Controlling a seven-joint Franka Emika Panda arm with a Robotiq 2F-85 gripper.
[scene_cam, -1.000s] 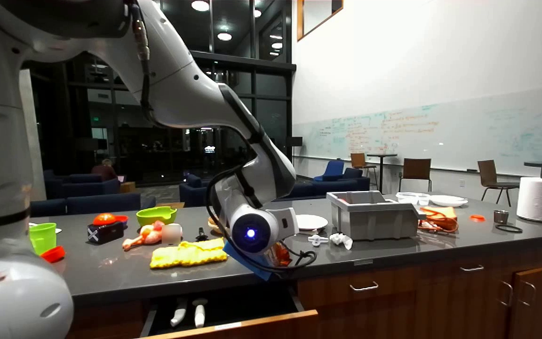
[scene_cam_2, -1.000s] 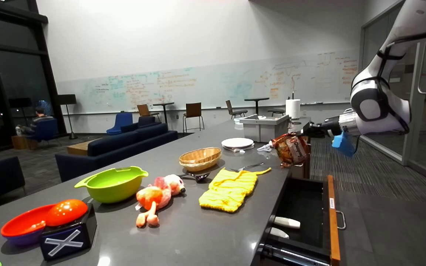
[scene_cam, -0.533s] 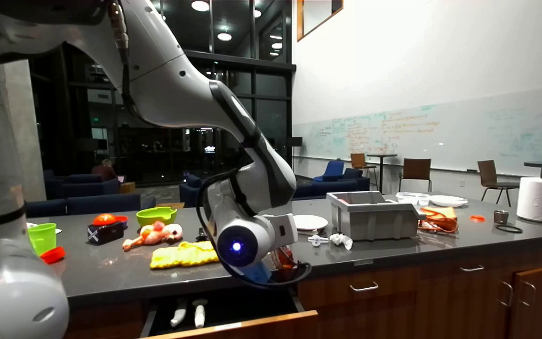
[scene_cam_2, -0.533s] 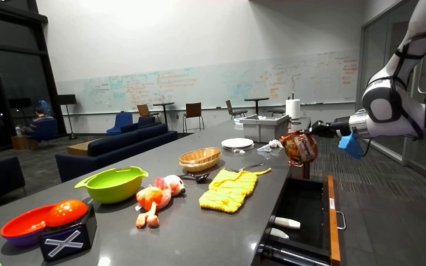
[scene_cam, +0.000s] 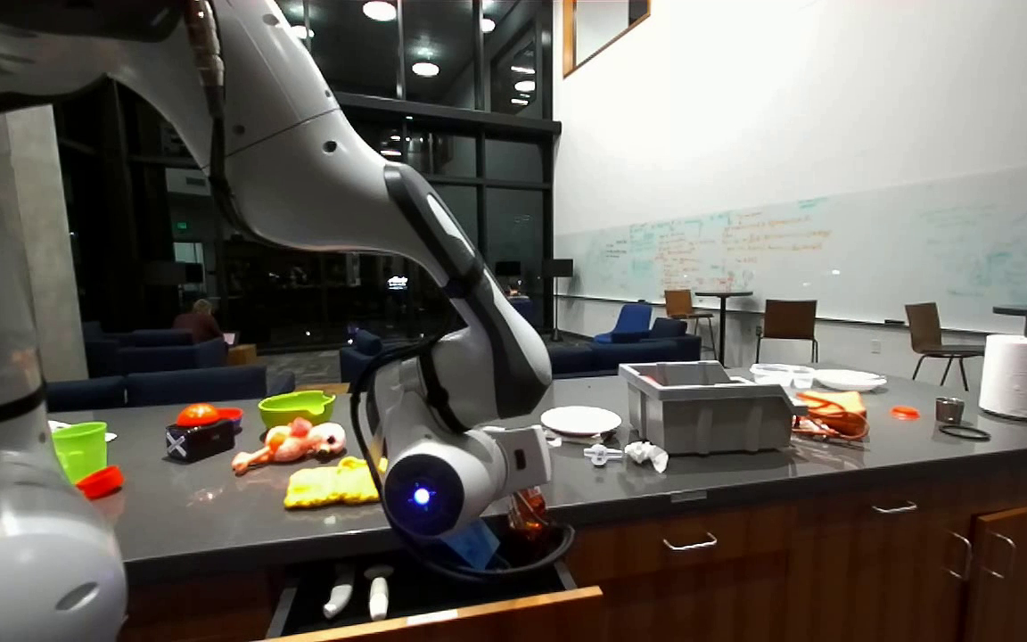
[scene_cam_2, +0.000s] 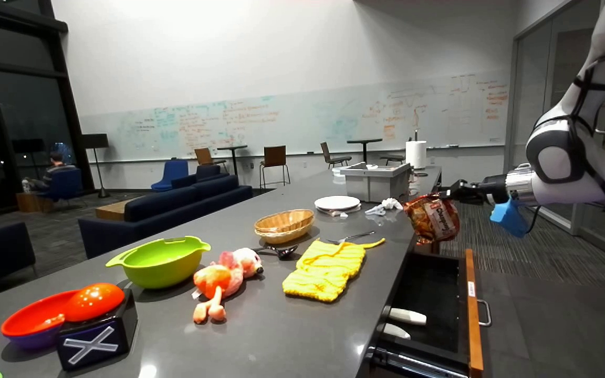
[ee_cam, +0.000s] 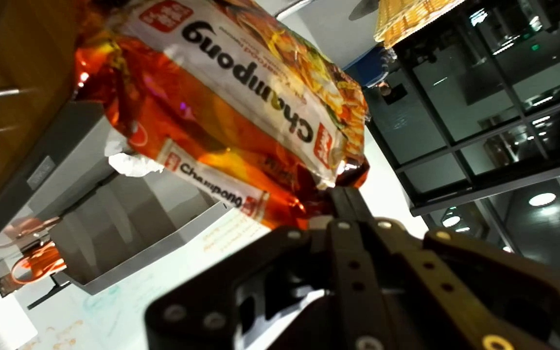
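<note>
My gripper (scene_cam_2: 448, 192) is shut on one end of an orange-red Champong noodle packet (scene_cam_2: 434, 219). In the wrist view the fingertips (ee_cam: 347, 197) are together at the packet's corner, and the packet (ee_cam: 241, 107) hangs beyond them. In an exterior view the packet (scene_cam: 529, 513) is mostly hidden behind the arm and cable. The packet is in the air by the counter's front edge, near the far end of an open drawer (scene_cam_2: 473, 310). White-handled utensils (scene_cam_2: 407, 316) lie inside the drawer. They also show in an exterior view (scene_cam: 378, 596).
On the counter are a yellow knitted cloth (scene_cam_2: 326, 270), a wicker basket (scene_cam_2: 284, 226), a pink plush bird (scene_cam_2: 226, 278), a green bowl (scene_cam_2: 160, 262), a white plate (scene_cam_2: 337, 203) and a grey bin (scene_cam_2: 376, 184). A black box with a red dome (scene_cam_2: 95, 336) stands nearby.
The arm and the held packet have moved away from the counter, outward past its front edge, and slightly lower. The drawer and the counter objects have not moved.
</note>
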